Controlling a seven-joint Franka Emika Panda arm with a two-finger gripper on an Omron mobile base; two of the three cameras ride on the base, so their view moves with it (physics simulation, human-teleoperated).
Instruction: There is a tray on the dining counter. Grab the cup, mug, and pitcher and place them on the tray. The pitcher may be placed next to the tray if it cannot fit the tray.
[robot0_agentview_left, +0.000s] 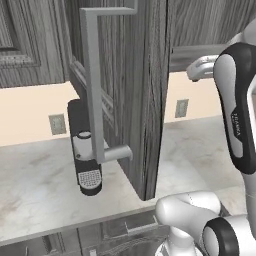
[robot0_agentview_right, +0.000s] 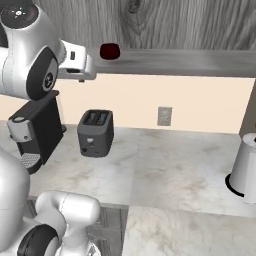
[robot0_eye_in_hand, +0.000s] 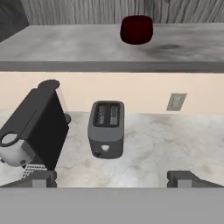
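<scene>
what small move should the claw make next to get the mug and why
Probably ease the open claw forward and up toward the small dark red round mug. The mug sits on the grey wooden cabinet shelf, above the dark grey toaster and black coffee machine, and the claw holds nothing, well short of it.
</scene>
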